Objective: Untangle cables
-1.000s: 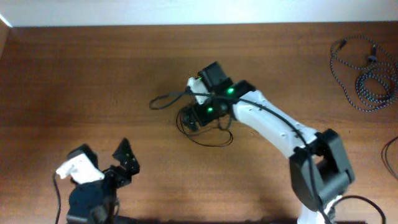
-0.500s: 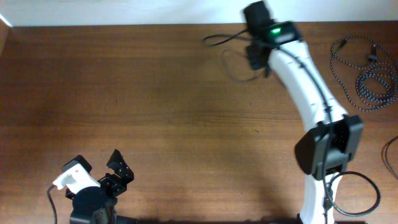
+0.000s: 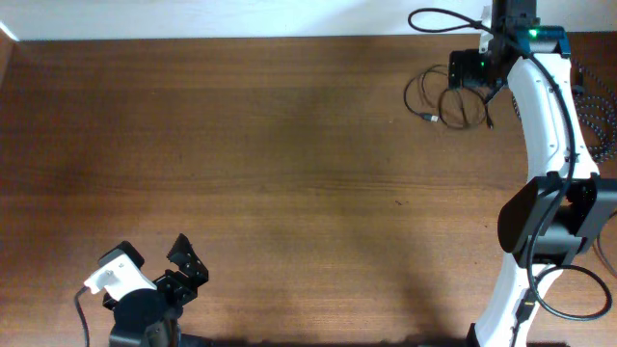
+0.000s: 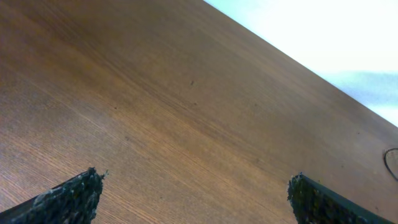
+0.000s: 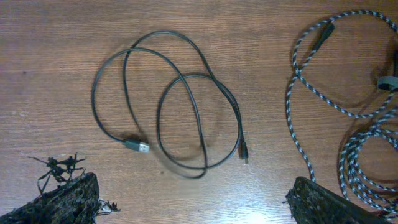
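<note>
A thin black USB cable point(image 5: 207, 73) lies in loose overlapping loops on the wooden table; in the overhead view the cable point(image 3: 451, 100) is at the far right. A black-and-white braided cable point(image 5: 360, 155) lies coiled just right of it, apart from it, and shows partly behind the arm in the overhead view point(image 3: 603, 120). My right gripper point(image 5: 194, 180) is open and empty, hovering just in front of the black cable point(image 3: 470, 69). My left gripper point(image 4: 195, 177) is open and empty over bare wood at the near left point(image 3: 183, 265).
The table's back edge and a white wall run just beyond the cables point(image 3: 289, 37). The right arm's own black lead loops above the back edge point(image 3: 434, 14). Frayed black fibres stick out of the right gripper's left finger point(image 5: 59, 168).
My right arm swung from the table's middle to the far right, carrying the black cable, and the cable now lies loose on the table. The left arm drew back slightly.
</note>
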You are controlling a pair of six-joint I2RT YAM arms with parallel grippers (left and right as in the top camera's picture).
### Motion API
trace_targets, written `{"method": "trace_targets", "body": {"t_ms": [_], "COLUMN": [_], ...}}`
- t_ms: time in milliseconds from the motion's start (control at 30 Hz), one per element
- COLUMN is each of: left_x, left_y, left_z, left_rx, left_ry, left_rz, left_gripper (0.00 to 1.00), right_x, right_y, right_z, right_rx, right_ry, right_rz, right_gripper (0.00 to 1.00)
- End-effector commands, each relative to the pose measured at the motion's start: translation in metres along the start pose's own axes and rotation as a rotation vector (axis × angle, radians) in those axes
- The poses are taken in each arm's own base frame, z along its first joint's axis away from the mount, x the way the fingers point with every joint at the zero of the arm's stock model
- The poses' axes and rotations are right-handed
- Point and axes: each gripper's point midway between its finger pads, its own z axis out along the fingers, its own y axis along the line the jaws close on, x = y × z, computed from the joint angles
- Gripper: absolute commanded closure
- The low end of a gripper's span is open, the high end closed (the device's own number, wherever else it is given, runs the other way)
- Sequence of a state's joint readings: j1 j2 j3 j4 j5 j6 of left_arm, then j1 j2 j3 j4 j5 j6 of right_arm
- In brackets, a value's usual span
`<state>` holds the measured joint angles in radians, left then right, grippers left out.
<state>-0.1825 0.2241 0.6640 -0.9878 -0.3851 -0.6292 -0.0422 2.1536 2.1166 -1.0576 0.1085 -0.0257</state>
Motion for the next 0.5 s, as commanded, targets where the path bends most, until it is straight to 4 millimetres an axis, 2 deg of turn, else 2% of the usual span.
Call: {"method": "trace_targets", "body": {"t_ms": [0, 67, 133, 167, 200, 233, 267, 300, 333, 367, 400, 467], "left_x": [0.001, 0.001, 0.000, -0.002, -0.006, -0.010, -0.011, -0.011, -0.011, -0.011, -0.011, -0.011], "left_y": [0.000, 0.000, 0.000, -0.002, -0.005, -0.008, -0.008, -0.008, -0.008, -0.008, -0.008, -0.008], "left_z": [0.000, 0.000, 0.000, 0.000, 0.000, 0.000, 0.000, 0.000, 0.000, 0.000, 0.000, 0.000], "left_rx": [0.000, 0.001, 0.003, 0.008, 0.022, 0.033, 0.035, 0.035, 0.034, 0.034, 0.034, 0.034], "left_ry": [0.003, 0.001, -0.001, -0.008, -0.027, -0.041, -0.045, -0.045, -0.043, -0.043, -0.044, -0.043], "left_rz": [-0.007, -0.008, -0.009, -0.013, -0.023, -0.029, -0.031, -0.031, -0.030, -0.030, -0.030, -0.030], "left_gripper": [0.01, 0.01, 0.01, 0.01, 0.01, 0.01, 0.01, 0.01, 0.01, 0.01, 0.01, 0.01], "right_x": [-0.005, -0.034, -0.068, -0.084, -0.087, -0.083, -0.075, -0.064, -0.045, -0.027, -0.017, 0.012], "right_y": [-0.004, -0.012, -0.027, -0.035, -0.040, -0.036, -0.031, -0.028, -0.028, -0.026, -0.021, -0.018], "right_z": [-0.018, -0.090, -0.215, -0.286, -0.343, -0.384, -0.415, -0.434, -0.437, -0.437, -0.437, -0.425], "right_rx": [0.016, 0.007, 0.001, -0.003, -0.011, -0.061, -0.105, -0.128, -0.128, -0.135, -0.161, -0.167], "right_ry": [-0.033, -0.202, -0.504, -0.707, -0.861, -0.963, -1.028, -1.056, -1.013, -0.973, -0.964, -0.926], "right_rz": [0.022, 0.111, 0.145, 0.166, 0.180, 0.165, 0.145, 0.133, 0.132, 0.126, 0.112, 0.109], "right_gripper": [0.01, 0.01, 0.01, 0.01, 0.01, 0.01, 0.01, 0.01, 0.01, 0.01, 0.01, 0.01]}}
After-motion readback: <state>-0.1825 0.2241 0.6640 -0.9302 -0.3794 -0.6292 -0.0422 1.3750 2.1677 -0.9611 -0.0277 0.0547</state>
